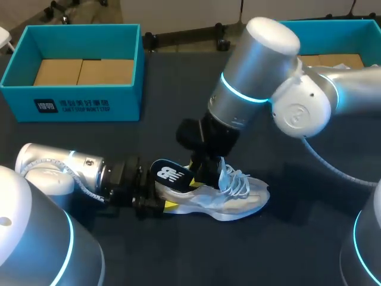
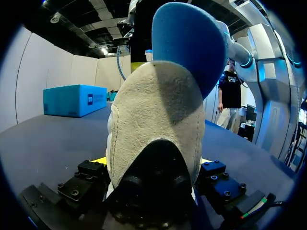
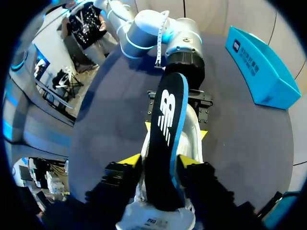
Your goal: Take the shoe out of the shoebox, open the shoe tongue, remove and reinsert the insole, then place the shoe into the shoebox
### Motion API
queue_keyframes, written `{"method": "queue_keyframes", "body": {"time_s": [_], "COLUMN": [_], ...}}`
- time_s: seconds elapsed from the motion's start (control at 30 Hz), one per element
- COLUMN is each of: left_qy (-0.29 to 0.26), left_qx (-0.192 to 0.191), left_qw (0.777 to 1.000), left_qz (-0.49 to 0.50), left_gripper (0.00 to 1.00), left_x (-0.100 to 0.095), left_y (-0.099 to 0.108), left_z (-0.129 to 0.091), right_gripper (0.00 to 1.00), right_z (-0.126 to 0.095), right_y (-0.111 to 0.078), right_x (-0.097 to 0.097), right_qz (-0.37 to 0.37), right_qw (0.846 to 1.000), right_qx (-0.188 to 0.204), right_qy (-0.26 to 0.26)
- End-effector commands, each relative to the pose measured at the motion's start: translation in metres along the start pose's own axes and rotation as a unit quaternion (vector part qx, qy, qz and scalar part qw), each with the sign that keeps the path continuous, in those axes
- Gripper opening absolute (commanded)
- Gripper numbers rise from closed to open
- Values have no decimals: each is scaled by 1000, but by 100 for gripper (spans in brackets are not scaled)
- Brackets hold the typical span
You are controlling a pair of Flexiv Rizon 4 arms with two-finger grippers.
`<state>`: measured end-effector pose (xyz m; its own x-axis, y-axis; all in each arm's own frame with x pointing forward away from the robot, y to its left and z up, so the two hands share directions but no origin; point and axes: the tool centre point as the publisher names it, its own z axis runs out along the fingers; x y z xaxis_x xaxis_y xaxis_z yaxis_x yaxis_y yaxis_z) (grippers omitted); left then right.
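Insole partway out of the shoe; heel pinned on the table

Head view: shoe (image 1: 232,199) sits on the table (image 1: 286,250), well apart from the shoebox (image 1: 71,101); left end effector (image 1: 156,201) is at its heel; right end effector (image 1: 201,173) is at the collar, with the insole (image 1: 169,173) tilted up and out. Left wrist view: the heel fills the gap, with a yellow tip touching on each side, so it is clamped on the shoe. Right wrist view: both yellow tips pinch the insole's edges; its toe end seems to be inside the shoe. Risks, as judged: thin foam may buckle or slip from the pinch; a snagged toe end could drag the shoe from the heel clamp; loose laces beside the right fingers might catch.
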<state>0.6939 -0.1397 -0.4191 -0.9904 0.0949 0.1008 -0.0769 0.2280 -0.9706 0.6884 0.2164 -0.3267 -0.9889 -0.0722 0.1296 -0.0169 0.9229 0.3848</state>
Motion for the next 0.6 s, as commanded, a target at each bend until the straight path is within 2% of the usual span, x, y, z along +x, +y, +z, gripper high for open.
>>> {"method": "queue_keyframes", "body": {"time_s": [0.03, 0.17, 0.27, 0.43, 0.6], "left_qy": [0, 0, 0, 0, 0], "left_qx": [-1, -1, -1, -1, -1], "left_qw": [1000, 1000, 1000, 1000, 1000], "left_qz": [0, 0, 0, 0, 0], "left_gripper": [0, 0, 0, 0, 0], "left_x": [-1, -1, -1, -1, -1], "left_y": [0, 0, 0, 0, 0], "left_z": [1, 1, 1, 1, 1], "right_gripper": [49, 48, 47, 48, 45], "right_z": [-20, -26, -29, -21, -19], "right_y": [3, 5, 6, 10, 16], "right_x": [2, -3, -8, -29, -33], "right_qz": [2, 6, 0, -20, -19], "right_qw": [1000, 1000, 1000, 997, 994], "right_qx": [13, 17, 2, -21, -17], "right_qy": [2, 10, 16, 72, 103]}}
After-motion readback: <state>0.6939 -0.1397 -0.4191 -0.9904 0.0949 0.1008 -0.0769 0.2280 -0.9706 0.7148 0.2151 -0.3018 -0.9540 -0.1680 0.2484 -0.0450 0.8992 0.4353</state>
